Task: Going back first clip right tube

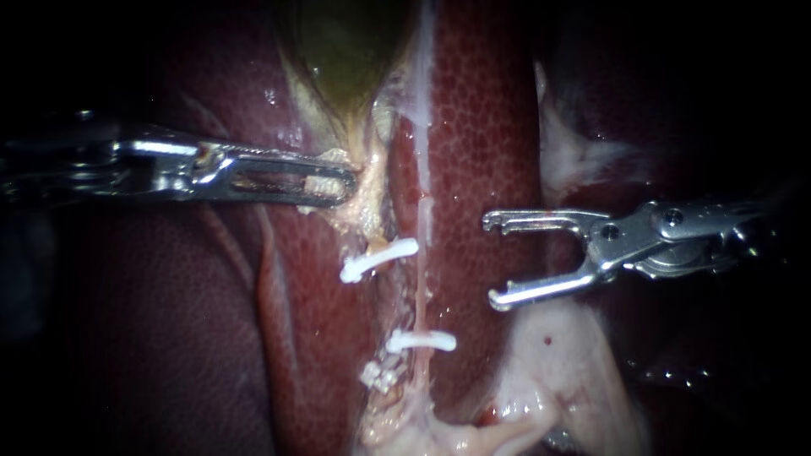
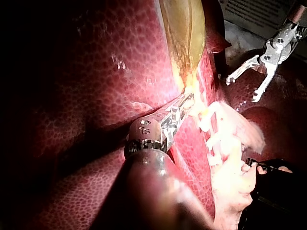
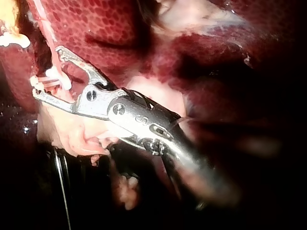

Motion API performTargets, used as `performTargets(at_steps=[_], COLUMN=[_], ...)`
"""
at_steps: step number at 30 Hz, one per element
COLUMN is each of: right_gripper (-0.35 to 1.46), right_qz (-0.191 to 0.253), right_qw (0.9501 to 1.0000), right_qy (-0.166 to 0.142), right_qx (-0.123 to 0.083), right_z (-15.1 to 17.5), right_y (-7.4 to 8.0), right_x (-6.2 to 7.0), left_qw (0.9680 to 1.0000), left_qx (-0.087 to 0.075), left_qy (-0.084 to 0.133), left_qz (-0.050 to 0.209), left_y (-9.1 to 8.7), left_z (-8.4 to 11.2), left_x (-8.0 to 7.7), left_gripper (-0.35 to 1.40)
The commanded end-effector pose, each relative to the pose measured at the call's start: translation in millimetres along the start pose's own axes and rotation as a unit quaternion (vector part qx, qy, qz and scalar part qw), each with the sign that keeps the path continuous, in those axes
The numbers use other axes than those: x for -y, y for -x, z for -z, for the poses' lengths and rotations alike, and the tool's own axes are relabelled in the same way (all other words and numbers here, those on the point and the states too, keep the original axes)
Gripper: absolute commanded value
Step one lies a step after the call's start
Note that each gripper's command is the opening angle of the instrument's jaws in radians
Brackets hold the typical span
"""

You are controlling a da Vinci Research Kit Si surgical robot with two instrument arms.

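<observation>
My left instrument [image 1: 340,187] comes in from the left, its slotted jaws shut on pale tissue at the neck of the green-yellow gallbladder [image 1: 346,51]. One white clip [image 1: 378,259] sits on the left tube just below those jaws. A second white clip [image 1: 421,341] crosses the thin pink right tube [image 1: 420,291] lower down. My right instrument [image 1: 492,260] stands to the right of that tube over the liver [image 1: 481,127], jaws wide open and empty. In the left wrist view my left instrument [image 2: 186,101] grips below the gallbladder [image 2: 184,28]; my right instrument [image 2: 242,89] is beyond it. The right wrist view shows my right instrument [image 3: 46,72] open, with a clip [image 3: 53,79] behind its jaws.
Pale fatty tissue [image 1: 557,363] lies below my right instrument and spreads toward the tubes' lower end. A whitish strip of membrane [image 1: 422,101] runs down the liver above the right tube. Dark liver lobes [image 1: 169,321] fill the left side.
</observation>
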Motion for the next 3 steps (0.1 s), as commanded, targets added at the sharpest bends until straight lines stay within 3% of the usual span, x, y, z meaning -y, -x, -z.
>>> performTargets(at_steps=[1, 3], right_gripper=[0.60, 0.60], right_qz=[0.000, -0.001], right_qw=[1.0000, 1.0000], right_qy=[0.000, 0.000], right_qx=[0.000, 0.000], right_z=[0.0, 0.1], right_y=[-0.1, -0.1], right_x=[-0.1, -0.1], left_qw=[1.0000, 1.0000], left_qx=[0.000, 0.000], left_qy=[0.000, 0.000], left_qz=[0.000, 0.000], left_y=[0.0, 0.0], left_z=[0.0, 0.0], left_x=[0.0, 0.0], left_gripper=[-0.35, -0.35])
